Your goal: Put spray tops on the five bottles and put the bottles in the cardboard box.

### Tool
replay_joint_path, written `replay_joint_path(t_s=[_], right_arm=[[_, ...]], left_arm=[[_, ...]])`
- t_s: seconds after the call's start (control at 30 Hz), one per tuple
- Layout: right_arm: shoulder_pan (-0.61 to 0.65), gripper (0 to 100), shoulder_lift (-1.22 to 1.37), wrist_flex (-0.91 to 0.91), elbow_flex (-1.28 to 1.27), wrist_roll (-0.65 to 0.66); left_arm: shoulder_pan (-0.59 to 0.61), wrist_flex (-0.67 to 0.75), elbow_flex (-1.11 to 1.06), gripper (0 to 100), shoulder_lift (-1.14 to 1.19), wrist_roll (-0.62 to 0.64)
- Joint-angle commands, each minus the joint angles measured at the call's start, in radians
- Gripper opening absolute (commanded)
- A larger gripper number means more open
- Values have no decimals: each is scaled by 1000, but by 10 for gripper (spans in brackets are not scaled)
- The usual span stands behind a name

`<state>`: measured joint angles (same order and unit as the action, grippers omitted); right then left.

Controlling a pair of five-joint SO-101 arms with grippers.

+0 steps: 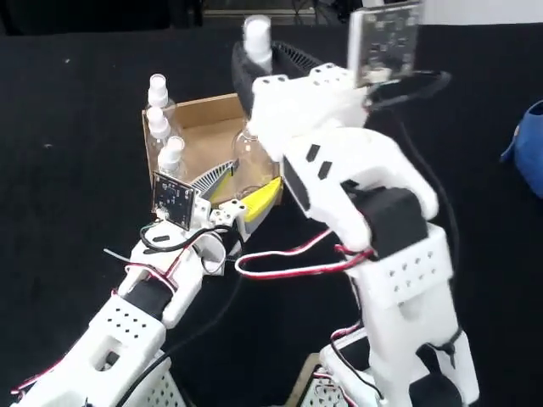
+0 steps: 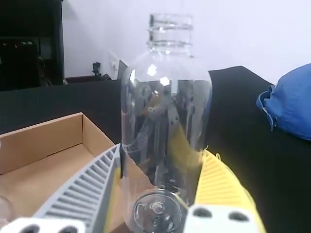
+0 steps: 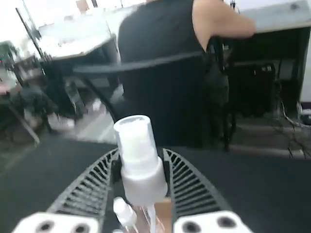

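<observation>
My left arm comes in low from the near-left corner of the surface [image 1: 68, 127], stretched almost flat toward the box [image 1: 204, 119]. Along the box's left wall three capped bottles [image 1: 159, 119] stand upright in a row. The left claw [image 1: 237, 186] is clenched on a clear bottle [image 1: 249, 153] at the box's right side. From the high view I cannot tell whether that bottle stands inside the box or just against its wall, and the other arm covers its upper part.

The left wrist view fills that in. The bottle is upright between the grey finger [image 2: 82, 189] and the yellow finger [image 2: 218, 184], and its threaded neck is bare. The box's open corner lies just beside it.

My right arm rises from the near edge, right of the left arm. Its elbow is folded high and its forearm leans over the box. The right claw [image 1: 259, 55] grasps a white spray top [image 1: 257, 38], held above the box's far side and higher than the bottle. In the right wrist view that top sits upright, pinched between two dark ribbed fingers, with a strip of cardboard and one small white cap showing beneath it.

At the surface's right edge lies a blue cloth [image 1: 530, 153], well apart from the box.
</observation>
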<state>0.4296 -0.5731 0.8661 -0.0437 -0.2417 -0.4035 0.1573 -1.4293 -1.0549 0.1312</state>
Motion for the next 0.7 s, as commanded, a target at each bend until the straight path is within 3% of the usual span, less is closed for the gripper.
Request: replay_joint_path(t_s=[0.0, 0.27, 0.67], right_arm=[[64, 14, -67, 3, -51, 147], [147, 225, -70, 98, -8, 176], [140, 230, -108, 414, 174, 183]], left_arm=[[-13, 28, 15, 30, -14, 3], [-12, 28, 15, 30, -14, 3], [-8, 28, 15, 30, -14, 3]])
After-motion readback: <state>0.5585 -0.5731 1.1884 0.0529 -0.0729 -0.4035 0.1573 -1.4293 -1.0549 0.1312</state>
